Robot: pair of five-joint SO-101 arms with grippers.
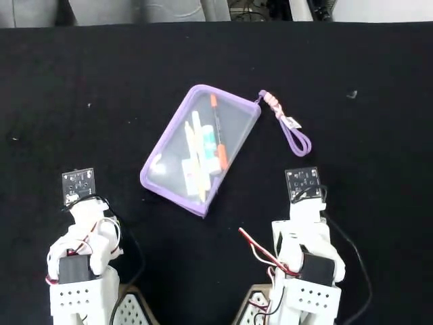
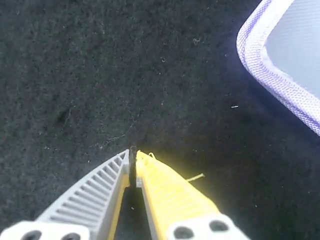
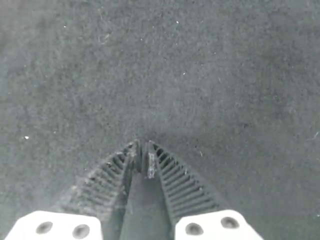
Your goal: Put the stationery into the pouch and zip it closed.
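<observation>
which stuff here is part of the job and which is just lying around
Job:
pouch
stationery, inside the pouch
strap, on the pouch's corner

Not the job:
table
grey shapes beyond its far edge

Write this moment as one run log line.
pouch: on table, stationery inside, looks zipped | left gripper: shut, empty | right gripper: shut, empty
</observation>
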